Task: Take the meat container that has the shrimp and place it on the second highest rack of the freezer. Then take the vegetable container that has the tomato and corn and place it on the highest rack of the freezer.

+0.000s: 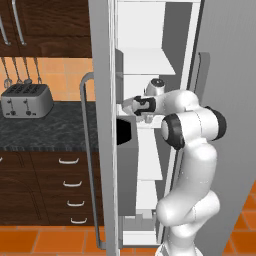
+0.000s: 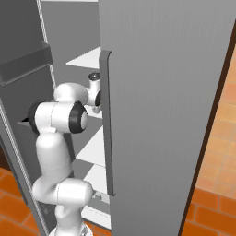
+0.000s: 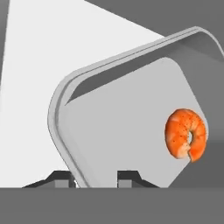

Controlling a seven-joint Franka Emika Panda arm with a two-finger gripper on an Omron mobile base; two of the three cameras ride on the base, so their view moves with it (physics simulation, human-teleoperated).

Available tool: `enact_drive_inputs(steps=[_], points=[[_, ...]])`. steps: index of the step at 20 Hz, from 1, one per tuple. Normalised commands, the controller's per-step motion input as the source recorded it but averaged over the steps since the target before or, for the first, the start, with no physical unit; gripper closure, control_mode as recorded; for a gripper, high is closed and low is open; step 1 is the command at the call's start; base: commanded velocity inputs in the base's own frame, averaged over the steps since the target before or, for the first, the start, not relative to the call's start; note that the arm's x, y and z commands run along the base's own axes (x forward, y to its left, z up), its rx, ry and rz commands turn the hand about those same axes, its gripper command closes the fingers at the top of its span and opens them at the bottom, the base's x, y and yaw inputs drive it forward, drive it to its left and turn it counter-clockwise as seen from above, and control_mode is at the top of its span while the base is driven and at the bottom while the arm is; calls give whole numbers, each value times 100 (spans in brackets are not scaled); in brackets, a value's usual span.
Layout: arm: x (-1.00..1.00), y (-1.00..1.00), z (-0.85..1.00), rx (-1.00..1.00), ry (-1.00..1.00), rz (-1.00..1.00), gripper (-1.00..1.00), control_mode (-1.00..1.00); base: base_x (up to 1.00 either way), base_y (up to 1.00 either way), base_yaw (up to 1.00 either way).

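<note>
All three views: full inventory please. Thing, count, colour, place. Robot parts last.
shrimp: 1, orange-red, curled, lying in the tray, hand view.
meat container: 1, grey tray with raised rim, its near rim between the finger tips, white shelf behind it.
freezer: 1, white-lined, door open, arm reaching in.
racks: several, white, stacked inside the freezer.
fridge door: 1, grey, with long grey handle.
toaster: 1, silver, on the dark speckled counter.
drawers: 4 with silver handles, dark wood, under the counter.
floor: orange tiles.
arm: 1, white with dark joints.
gripper: 1, dark jaws astride the tray rim, grip looks closed.
</note>
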Motion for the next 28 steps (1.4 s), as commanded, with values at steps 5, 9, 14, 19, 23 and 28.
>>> enact_drive_inputs(steps=[5, 9, 14, 19, 23, 28], points=[[42, 0, -44, 0, -4, -2, -100, -100, 0, 0, 0], [-35, 0, -51, -4, -11, 0, -100, -100, 0, 0, 0], [-19, 0, -17, -3, -29, 0, -100, -100, 0, 0, 0], [-66, -2, 39, 0, -27, 0, -100, -100, 0, 0, 0], [-84, 0, 56, 0, -7, 1, -100, -100, 0, 0, 0], [-90, -11, 96, 0, 0, 1, -100, -100, 0, 0, 0]])
